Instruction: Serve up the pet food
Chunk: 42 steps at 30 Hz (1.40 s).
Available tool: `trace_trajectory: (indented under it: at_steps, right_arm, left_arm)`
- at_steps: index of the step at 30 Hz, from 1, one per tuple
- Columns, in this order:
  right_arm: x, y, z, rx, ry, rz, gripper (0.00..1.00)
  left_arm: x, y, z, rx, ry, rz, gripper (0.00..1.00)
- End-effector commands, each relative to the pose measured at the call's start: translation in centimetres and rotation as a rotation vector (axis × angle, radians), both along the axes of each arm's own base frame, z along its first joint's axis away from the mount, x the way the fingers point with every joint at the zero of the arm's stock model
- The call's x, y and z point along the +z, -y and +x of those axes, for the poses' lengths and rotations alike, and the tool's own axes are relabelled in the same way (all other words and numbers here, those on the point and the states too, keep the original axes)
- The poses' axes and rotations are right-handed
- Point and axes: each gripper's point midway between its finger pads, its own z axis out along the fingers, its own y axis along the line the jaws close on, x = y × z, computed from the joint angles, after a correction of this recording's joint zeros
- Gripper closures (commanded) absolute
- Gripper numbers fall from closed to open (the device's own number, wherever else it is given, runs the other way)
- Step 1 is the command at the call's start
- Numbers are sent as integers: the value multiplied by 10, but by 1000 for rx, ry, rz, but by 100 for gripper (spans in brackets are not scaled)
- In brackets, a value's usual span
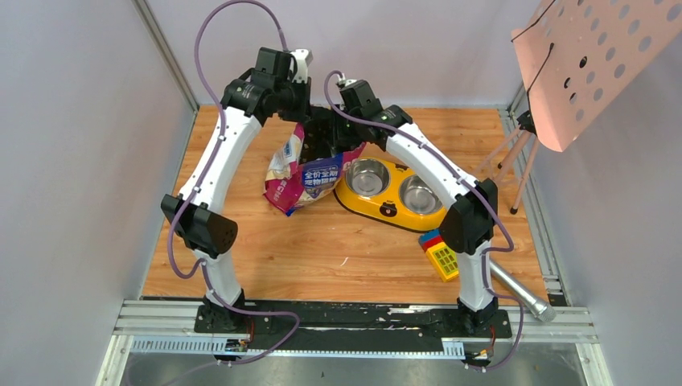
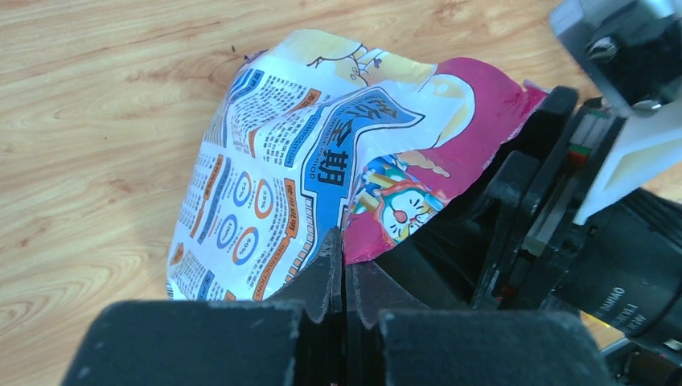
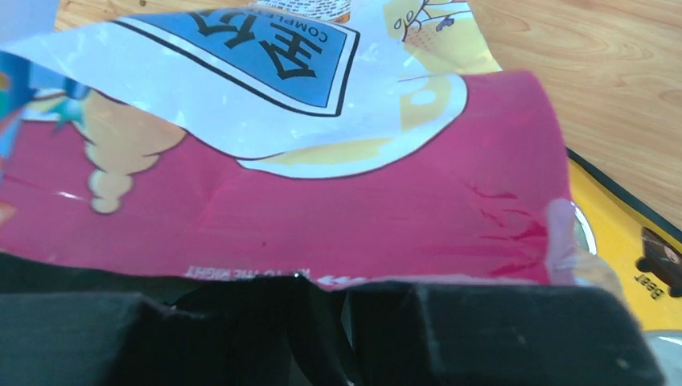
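The glossy blue-and-magenta pet food bag [image 1: 304, 178] stands upright at mid-table, left of the yellow double-bowl feeder [image 1: 394, 212]. The pet food itself is hidden inside the bag. My left gripper [image 1: 299, 129] is shut on the bag's top edge, and in the left wrist view its jaws [image 2: 344, 245] pinch the rim between the printed panel [image 2: 273, 185] and the magenta panel. My right gripper [image 1: 334, 145] holds the same rim from the other side. In the right wrist view the magenta film [image 3: 322, 193] runs down into my right gripper [image 3: 322, 283]. Both steel bowls [image 1: 367, 177] look empty.
A coloured toy block [image 1: 441, 254] and a silver metal cylinder [image 1: 519, 291] lie by the right arm's base. A pink perforated board [image 1: 591, 56] on a stand leans over the back right corner. Grey walls close the table on the left, back and right.
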Motion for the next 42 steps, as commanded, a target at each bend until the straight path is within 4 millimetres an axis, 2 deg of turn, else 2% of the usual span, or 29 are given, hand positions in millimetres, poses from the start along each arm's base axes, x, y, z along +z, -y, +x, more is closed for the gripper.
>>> trace_trajectory:
  at_steps: [1, 6, 9, 12, 15, 19, 26, 30, 33, 36, 42]
  right_arm:
    - [-60, -32, -24, 92, -231, 73, 100]
    - [-55, -52, -41, 257, -375, 261, 100]
    - [-46, -50, -34, 285, -413, 339, 100]
    - [-19, -48, -25, 340, -433, 460, 100]
    - [5, -40, -18, 374, -438, 547, 100]
    - [27, -27, -14, 380, -450, 618, 100]
    - [55, -5, -7, 376, -475, 716, 100]
    - [70, 7, -2, 348, -415, 713, 100]
    - [88, 11, 4, 304, -342, 702, 100]
    - [108, 8, 4, 300, -300, 718, 100]
    - [128, -3, 5, 265, -199, 687, 100]
  left_arm:
    - [73, 8, 1, -21, 146, -187, 100]
    - [75, -10, 16, 9, 173, -173, 100]
    - [75, -21, 20, 20, 193, -137, 100]
    - [72, -32, 20, 19, 210, -81, 100]
    - [69, -40, 20, 9, 228, -24, 100]
    - [65, -54, 21, 9, 252, 68, 100]
    - [65, -72, 17, 15, 289, 176, 100]
    - [62, -83, 15, 42, 286, 218, 100]
    - [66, -83, 11, 27, 296, 221, 100]
    - [66, -71, 3, -30, 285, 173, 100]
    - [63, -52, -10, -103, 245, 80, 100]
